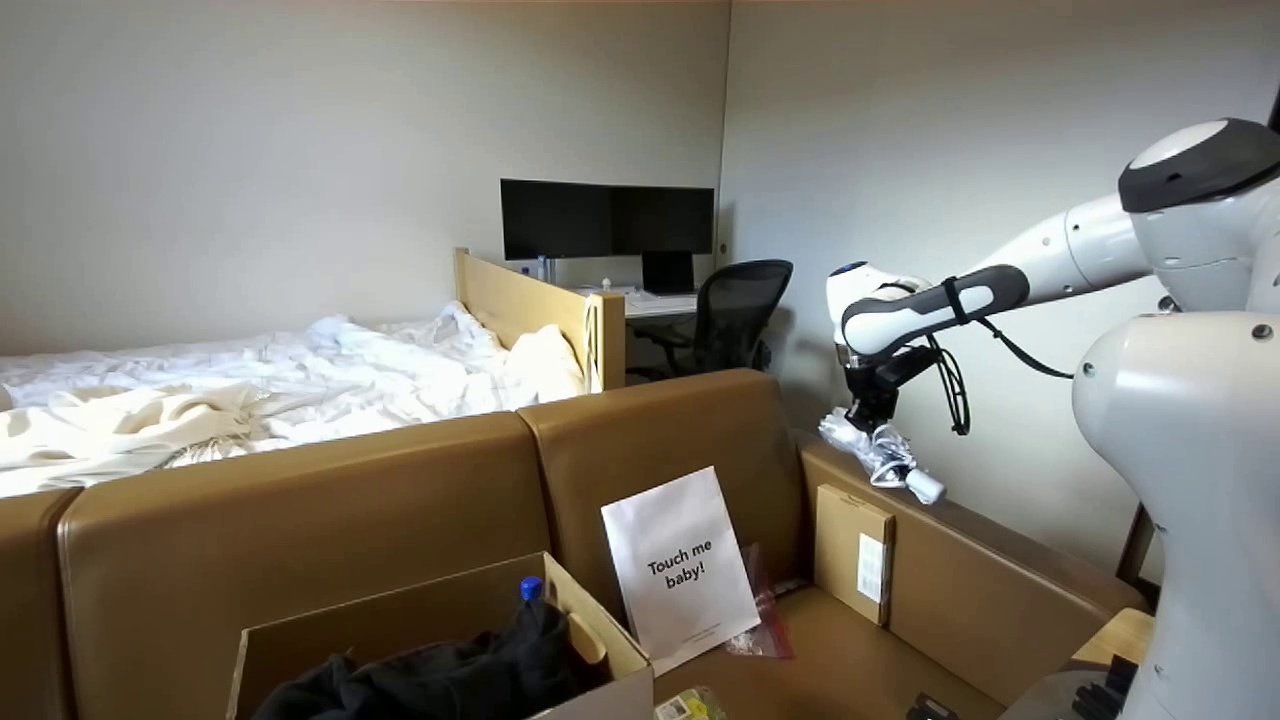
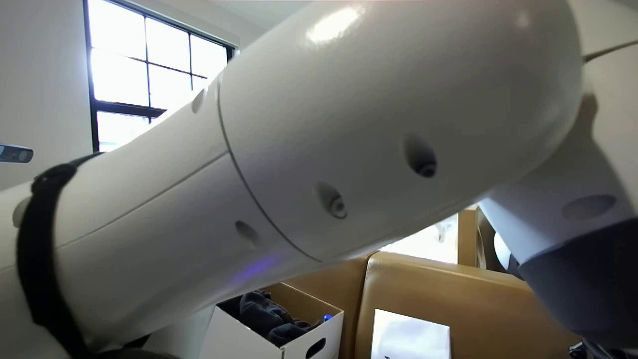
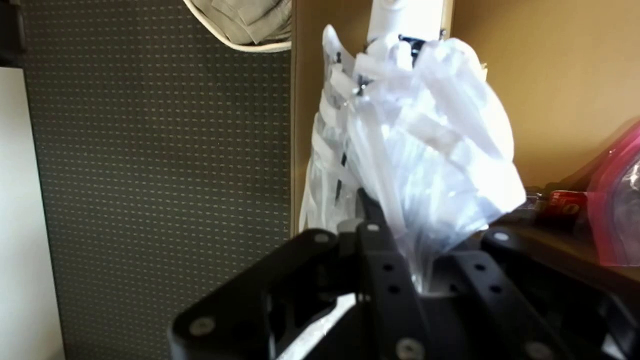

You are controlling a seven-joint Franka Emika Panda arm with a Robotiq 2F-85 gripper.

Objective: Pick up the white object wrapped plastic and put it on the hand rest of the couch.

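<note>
The white object point(image 1: 885, 452) is wrapped in clear crinkled plastic and has a white handle-like end. In an exterior view it hangs tilted at the couch's brown hand rest point(image 1: 1010, 545), handle end low. I cannot tell whether it touches the leather. My gripper point(image 1: 868, 418) is above it, with the plastic pinched between its fingers. In the wrist view the wrapped object point(image 3: 430, 125) fills the middle, over the hand rest point(image 3: 312, 50), and the gripper point(image 3: 420, 240) is shut on it. The fingertips are partly hidden by plastic. The arm blocks much of an exterior view, where the object is not seen.
A flat cardboard box point(image 1: 850, 550) leans on the hand rest's inner side. A paper sign point(image 1: 685, 575) and a pink-edged bag point(image 1: 772, 625) are on the couch. An open box point(image 1: 400, 598) holds dark cloth. A fabric basket point(image 3: 250, 22) stands on the carpet beyond the hand rest.
</note>
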